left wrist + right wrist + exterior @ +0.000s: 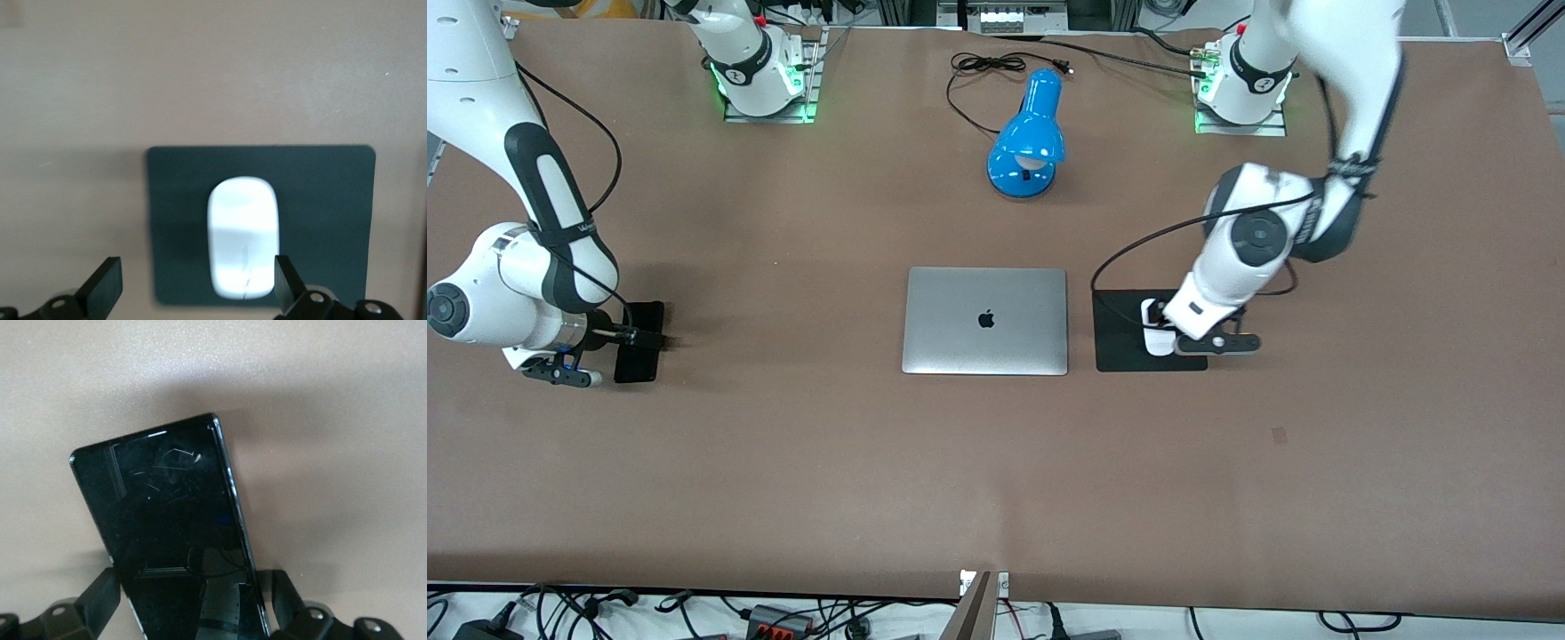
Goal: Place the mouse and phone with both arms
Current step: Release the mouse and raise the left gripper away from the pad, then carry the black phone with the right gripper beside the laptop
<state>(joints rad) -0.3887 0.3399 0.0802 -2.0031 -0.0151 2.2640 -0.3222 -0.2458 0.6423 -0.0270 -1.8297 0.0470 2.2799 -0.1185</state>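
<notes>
**Both items down, both grippers spread — I judge the phone still to be placed**

Nearest my front camera there is only bare brown worktop [978, 480], a wide band with nothing on it. Next come the task's things, in a row with the closed laptop [985, 321] between them.

At the right arm's end, the phone [640, 341] lies flat on the worktop, well apart from the laptop. The right gripper [193, 613] sits low over one end of it, fingers spread on either side with a gap showing, so I read it as about to grip. The worktop's edge is not close at that end.

At the left arm's end, the mouse [242, 237] rests on the black pad [333, 200], just beside the laptop. The left gripper [197, 293] hangs over it, fingers wide apart and clear of the mouse.

What I think remains is gripping and placing the phone, and lifting the left arm away. Straight up looks safest for that arm.

Farther off stands a blue lamp [1029, 138] with its loose cord [983, 76], near the arm bases, well apart from both grippers.
</notes>
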